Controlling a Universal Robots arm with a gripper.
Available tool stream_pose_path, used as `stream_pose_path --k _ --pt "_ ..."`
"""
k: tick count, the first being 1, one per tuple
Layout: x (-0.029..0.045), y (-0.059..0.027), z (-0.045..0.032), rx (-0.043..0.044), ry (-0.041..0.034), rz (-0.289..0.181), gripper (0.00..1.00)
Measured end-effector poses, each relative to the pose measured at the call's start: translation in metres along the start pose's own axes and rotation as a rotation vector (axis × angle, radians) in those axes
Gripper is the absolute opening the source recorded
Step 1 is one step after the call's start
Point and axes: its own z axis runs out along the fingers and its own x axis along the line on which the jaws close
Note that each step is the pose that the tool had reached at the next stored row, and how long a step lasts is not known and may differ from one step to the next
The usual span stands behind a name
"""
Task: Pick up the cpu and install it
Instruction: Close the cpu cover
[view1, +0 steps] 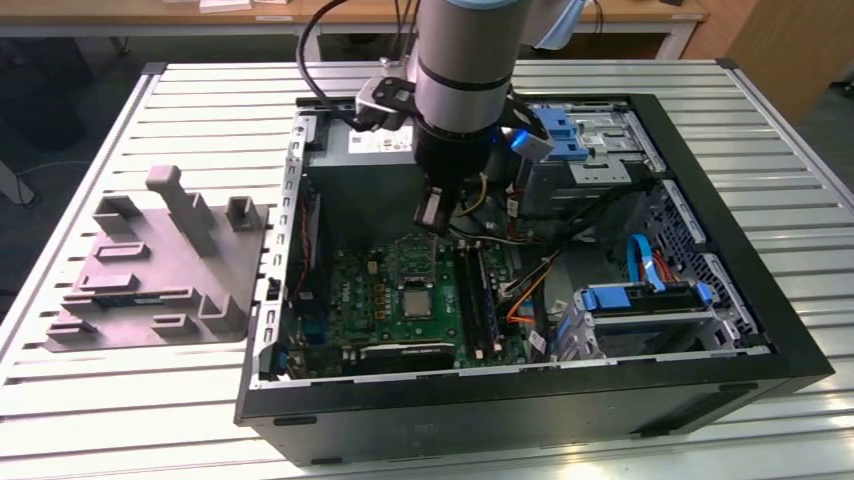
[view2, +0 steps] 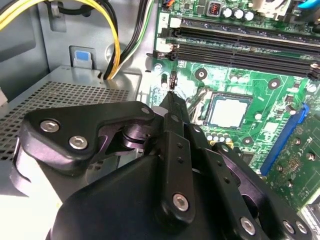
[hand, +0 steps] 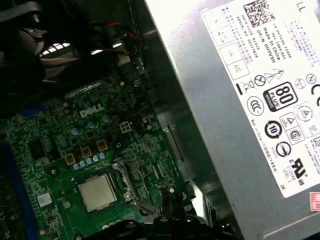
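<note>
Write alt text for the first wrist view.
The cpu, a small silvery square chip, sits in its socket on the green motherboard. The dark tip of the gripper pokes in beside it, apart from the chip. A grey power supply box with a white label lies alongside the board.

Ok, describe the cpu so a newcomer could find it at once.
Start at the open computer case on the slatted table, then the green motherboard on its floor. The cpu sits in the board's middle: a flat, silvery square, unlike the long black memory slots beside it.

cpu (view1: 418, 297) on motherboard (view1: 360, 290), inside case (view1: 747, 330)
</note>
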Motion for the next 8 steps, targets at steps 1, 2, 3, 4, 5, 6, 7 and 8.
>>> stream_pose_path --k 1,2,3,4,5,6,7,8 --pt "0.0000 0.0001 -0.0012 -0.0005 0.0002 0.000 0.11" --pt "0.0000 0.0001 -0.0021 -0.0010 0.0004 0.000 0.11" --pt "-0.0001 0.0002 -0.0029 -0.0017 0.0006 0.000 0.11" --pt "-0.0001 0.0002 -0.0035 -0.0025 0.0009 0.000 0.11" --pt "-0.0001 0.0002 -0.0040 -0.0032 0.0010 0.000 0.11" --pt "-0.0001 0.0003 -0.0045 -0.0041 0.0007 0.000 0.11" --pt "-0.0001 0.0003 -0.0047 -0.0051 -0.0004 0.000 0.11" --pt "-0.0001 0.0003 -0.0050 -0.0059 -0.0014 0.000 0.11"
